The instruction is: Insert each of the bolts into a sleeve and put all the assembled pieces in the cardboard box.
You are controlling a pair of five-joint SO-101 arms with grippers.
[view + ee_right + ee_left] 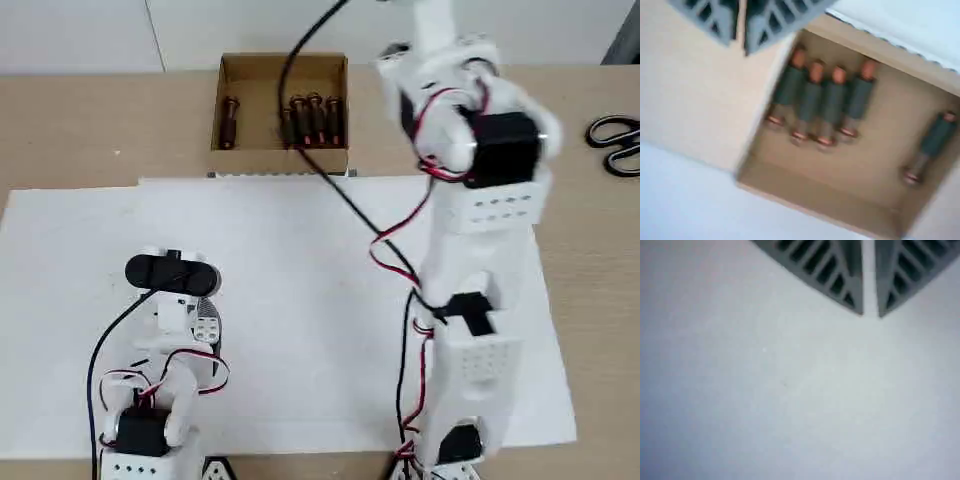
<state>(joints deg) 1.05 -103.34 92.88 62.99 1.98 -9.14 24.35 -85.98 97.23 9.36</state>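
High view: a wooden table [100, 130] runs up to a pale wall [200, 30], with a sheet of white paper [300, 300] covering most of the near side. The cardboard box [280, 160] sits just past the paper's far edge. Inside it, four assembled pieces [312, 120] lie side by side and a fifth piece [230, 122] lies apart from them. A pair of scissors [615, 143] rests at the table's edge, well away from the box. The left arm [165, 330] is folded low over the paper, while the right arm [480, 200] stretches up beside the box, a black cable [330, 190] trailing across the sheet.

Closer in, the right wrist view looks into the box from above and brings out dark sleeves with coppery bolt ends. The right gripper [741, 46] has its jaws together, holding nothing, over the table beside the box wall. In the left wrist view the left gripper [871, 314] is likewise closed on nothing, just above bare paper.
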